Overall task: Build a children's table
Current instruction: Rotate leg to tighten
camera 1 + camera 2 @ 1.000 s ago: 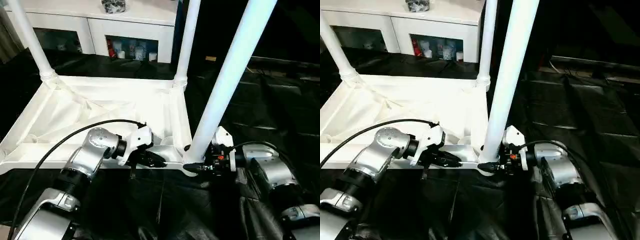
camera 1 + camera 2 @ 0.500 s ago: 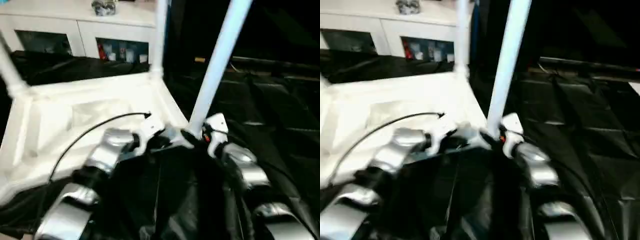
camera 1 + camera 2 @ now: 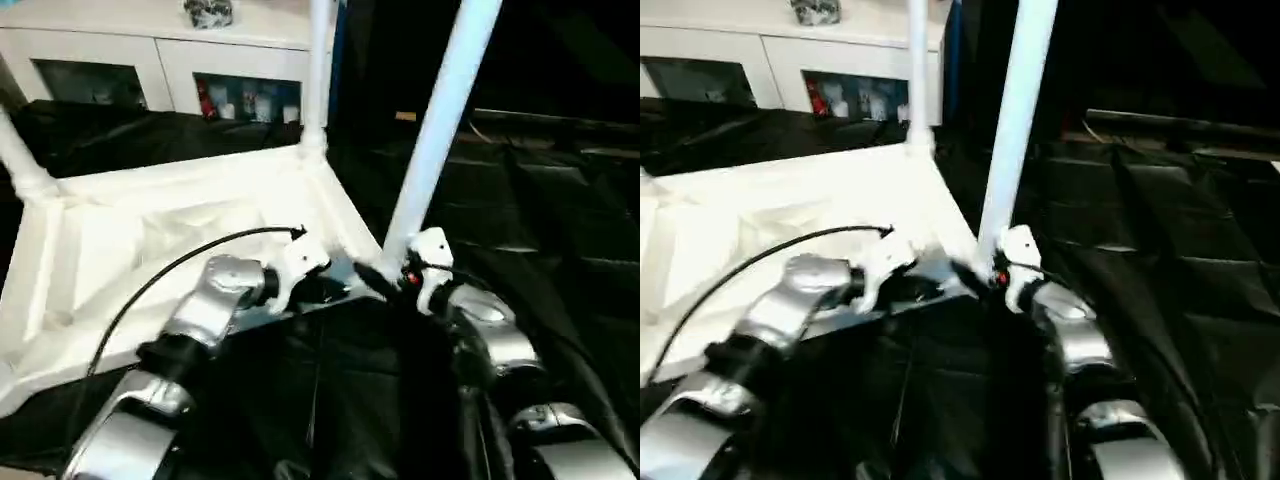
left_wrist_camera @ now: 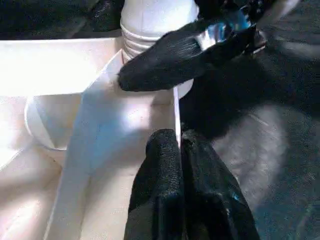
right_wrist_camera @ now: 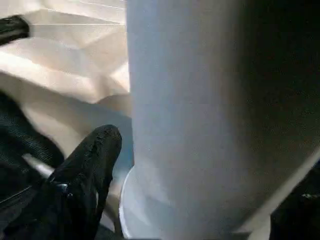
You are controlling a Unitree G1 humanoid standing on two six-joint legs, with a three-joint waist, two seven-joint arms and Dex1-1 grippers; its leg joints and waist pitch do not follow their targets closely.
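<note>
While the top (image 3: 150, 230) lies underside-up on black sheeting (image 3: 560, 220), three legs stand in its corner sockets. Left gripper (image 4: 177, 145): fingers pinched together on the top's thin edge wall, beside the near-right leg (image 3: 440, 120). Right gripper (image 3: 385, 280): fingers around that leg's base; one finger (image 5: 87, 160) is against it.

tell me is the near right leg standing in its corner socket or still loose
In the socket, though how firmly cannot be told. The leg rises from the table top's near corner; in the left wrist view its ribbed base sits at that corner, the right gripper against it.
</note>
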